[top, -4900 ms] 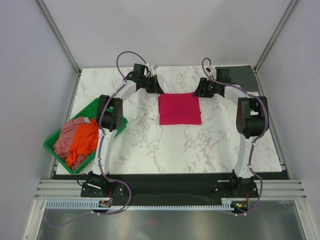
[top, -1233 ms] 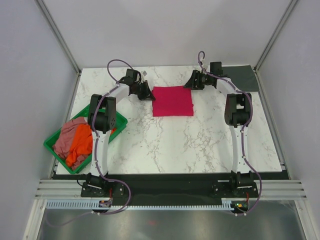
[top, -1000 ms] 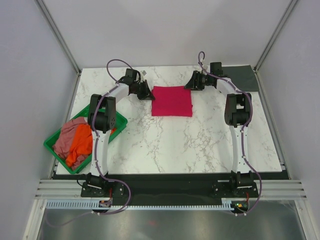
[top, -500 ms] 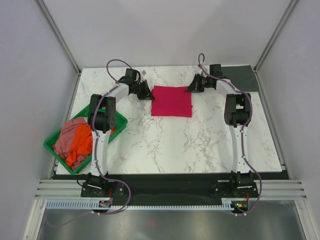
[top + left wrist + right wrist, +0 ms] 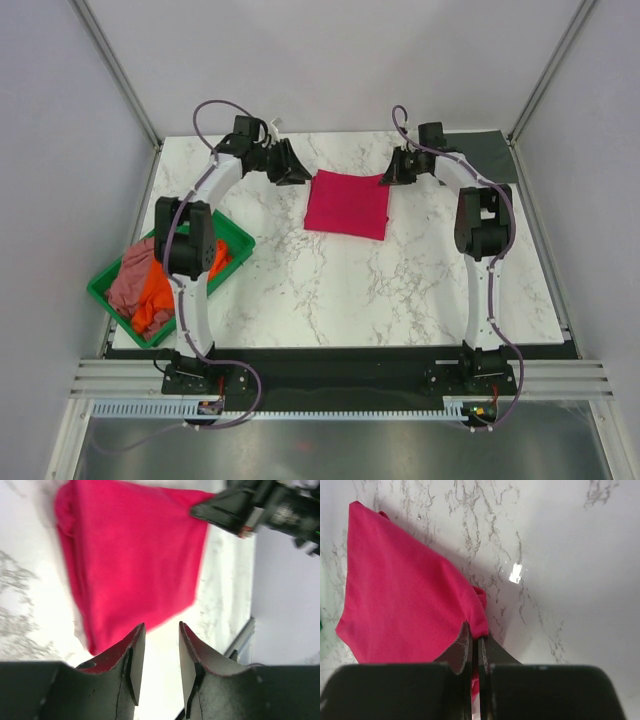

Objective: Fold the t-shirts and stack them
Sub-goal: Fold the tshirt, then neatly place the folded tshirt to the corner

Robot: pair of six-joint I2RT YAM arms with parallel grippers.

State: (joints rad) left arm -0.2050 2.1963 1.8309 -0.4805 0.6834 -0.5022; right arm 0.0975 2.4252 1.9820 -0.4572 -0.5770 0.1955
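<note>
Right tool (image 5: pixel 476 642) is clenched on a corner of the crimson t-shirt (image 5: pixel 347 204), cloth spreading ahead and leftward on the bench (image 5: pixel 400 285), while the left tool (image 5: pixel 157 630) gapes released, shirt edge just beyond its tips.

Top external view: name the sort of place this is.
Probably a lab robot cell, not a home: plain panel walls on metal framing, a marble-look table, and a green tray of t-shirts.

White marble table (image 5: pixel 350 290) between plain pale walls (image 5: pixel 330 60)
</note>
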